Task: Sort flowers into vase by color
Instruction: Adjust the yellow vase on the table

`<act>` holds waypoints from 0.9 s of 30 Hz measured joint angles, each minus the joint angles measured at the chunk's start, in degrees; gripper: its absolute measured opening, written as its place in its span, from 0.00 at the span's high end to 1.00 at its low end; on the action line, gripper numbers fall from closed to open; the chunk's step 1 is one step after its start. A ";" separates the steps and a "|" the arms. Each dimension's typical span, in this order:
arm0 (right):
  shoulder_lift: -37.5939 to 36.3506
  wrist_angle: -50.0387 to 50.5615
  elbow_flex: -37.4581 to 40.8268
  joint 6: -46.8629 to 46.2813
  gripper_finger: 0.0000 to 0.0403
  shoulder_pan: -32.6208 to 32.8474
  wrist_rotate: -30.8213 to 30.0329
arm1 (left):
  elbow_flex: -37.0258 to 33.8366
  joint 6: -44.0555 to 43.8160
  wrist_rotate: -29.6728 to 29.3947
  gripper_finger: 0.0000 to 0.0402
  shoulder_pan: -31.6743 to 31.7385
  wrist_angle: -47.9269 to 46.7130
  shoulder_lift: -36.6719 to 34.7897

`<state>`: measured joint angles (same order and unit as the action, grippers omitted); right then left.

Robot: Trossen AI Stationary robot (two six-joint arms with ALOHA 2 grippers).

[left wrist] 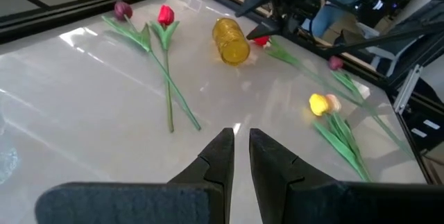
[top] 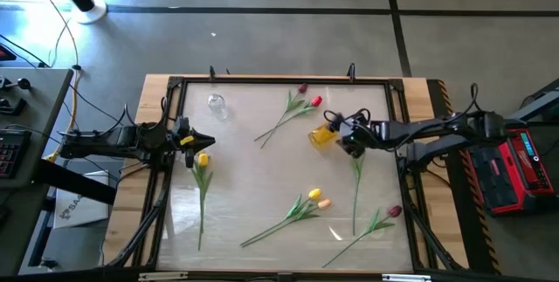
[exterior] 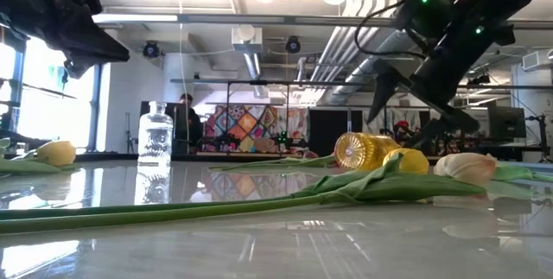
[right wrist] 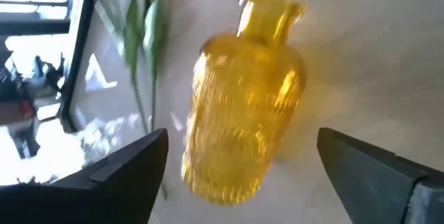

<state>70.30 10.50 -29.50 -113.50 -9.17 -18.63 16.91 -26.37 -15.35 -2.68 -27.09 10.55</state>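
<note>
A yellow ribbed glass vase (top: 320, 136) lies on its side on the table, and in the right wrist view (right wrist: 239, 113) it fills the space ahead. My right gripper (top: 337, 132) (right wrist: 243, 137) is open above it, one finger on each side, touching nothing. A red tulip head (left wrist: 261, 41) lies just beside that gripper. My left gripper (top: 210, 139) (left wrist: 241, 137) hovers shut near the table's left edge, above a yellow tulip (top: 203, 158). A clear glass vase (top: 217, 105) (exterior: 155, 138) stands upright. A red tulip (top: 315, 101) and a maroon tulip (top: 303, 89) lie near the far edge.
A yellow tulip (top: 314, 195) and a pale orange one (top: 324, 202) lie together toward the near edge, with another maroon tulip (top: 394, 211) to their right. A dark raised frame (top: 179, 85) borders the white tabletop. A person (exterior: 186, 115) stands in the room beyond.
</note>
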 joint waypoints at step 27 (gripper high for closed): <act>10.42 -6.25 -0.22 9.03 0.11 -11.32 15.10 | 0.00 0.99 -0.21 0.91 0.02 0.28 0.07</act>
<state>80.73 4.25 -29.71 -104.47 -20.49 -3.53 16.91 -25.38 -15.57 -2.66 -26.81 10.61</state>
